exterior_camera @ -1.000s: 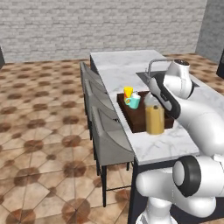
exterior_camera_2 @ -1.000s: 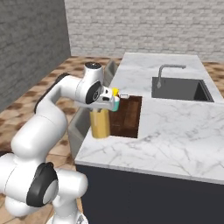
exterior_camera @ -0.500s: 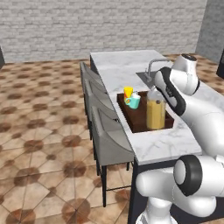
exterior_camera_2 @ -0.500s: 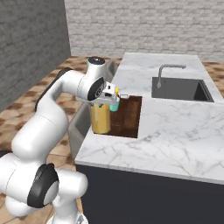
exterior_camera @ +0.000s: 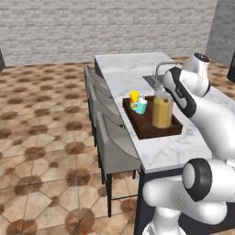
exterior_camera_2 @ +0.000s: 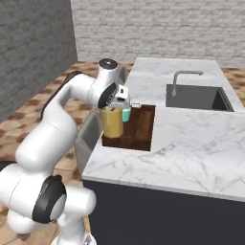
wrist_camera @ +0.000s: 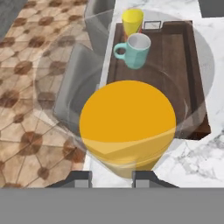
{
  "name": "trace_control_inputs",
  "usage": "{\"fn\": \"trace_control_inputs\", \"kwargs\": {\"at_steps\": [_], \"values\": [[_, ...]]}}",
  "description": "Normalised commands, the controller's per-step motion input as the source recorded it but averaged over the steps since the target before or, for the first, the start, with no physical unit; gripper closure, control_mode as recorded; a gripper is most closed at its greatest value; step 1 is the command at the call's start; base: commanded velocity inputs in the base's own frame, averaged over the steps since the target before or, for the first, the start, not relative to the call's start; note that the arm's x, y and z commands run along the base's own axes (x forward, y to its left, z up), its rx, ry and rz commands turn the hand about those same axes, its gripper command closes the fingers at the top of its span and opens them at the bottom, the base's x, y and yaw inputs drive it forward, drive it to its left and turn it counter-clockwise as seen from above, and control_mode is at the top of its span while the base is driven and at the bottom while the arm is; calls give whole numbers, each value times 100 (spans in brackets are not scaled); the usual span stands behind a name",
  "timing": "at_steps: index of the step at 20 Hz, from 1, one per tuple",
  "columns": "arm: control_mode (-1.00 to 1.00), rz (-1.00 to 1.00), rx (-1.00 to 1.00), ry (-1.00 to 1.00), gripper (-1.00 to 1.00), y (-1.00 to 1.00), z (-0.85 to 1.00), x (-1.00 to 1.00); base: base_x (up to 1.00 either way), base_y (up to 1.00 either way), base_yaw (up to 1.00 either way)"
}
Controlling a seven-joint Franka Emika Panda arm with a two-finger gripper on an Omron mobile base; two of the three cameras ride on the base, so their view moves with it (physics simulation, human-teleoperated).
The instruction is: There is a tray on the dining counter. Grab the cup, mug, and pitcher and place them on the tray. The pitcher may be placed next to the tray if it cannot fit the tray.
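Pitcher (exterior_camera: 162,112) placement is the step in hand: the claw (wrist_camera: 112,177) grips the pitcher near its rim, jaws partly closed on the glass wall, with the vessel upright. In the left base view the pitcher sits at the near end of the tray (exterior_camera: 146,131); whether its base is touching the tray floor or hanging just above cannot be told from these views. In the hand view the amber contents lie directly below the camera, with the mug (wrist_camera: 136,50) at 12 o'clock from the pitcher and the cup (wrist_camera: 132,20) beyond it, also at 12 o'clock, both standing inside the tray at its far end. Mug and cup are close together, the mug handle pointing to 9 o'clock in that view. The tray lies on the marble surface (exterior_camera_2: 191,143), near the edge that faces the stools (exterior_camera: 114,142), with the sink (exterior_camera_2: 196,97) well apart from it. Judged from this layout, two of the three vessels are already placed and only the pitcher remains. Next move calls for lowering until the base seats flat inside the rim, then opening the jaws and lifting straight up, avoiding any sideways drag that could tip the tall glass toward the mug.
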Motion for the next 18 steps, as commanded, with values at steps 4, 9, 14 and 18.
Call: {"fn": "trace_control_inputs", "kwargs": {"at_steps": [4, 9, 14, 18], "values": [[-100, 0, 0, -4, 100, -7, 0, 64, 0, 0, 0], [-100, 0, 0, -3, 100, -8, 0, 65, 0, 0, 0], [-100, 0, 0, 0, 100, -19, 0, 29, 0, 0, 0], [-100, 0, 0, 0, 100, -25, 0, 15, 0, 0, 0]]}}
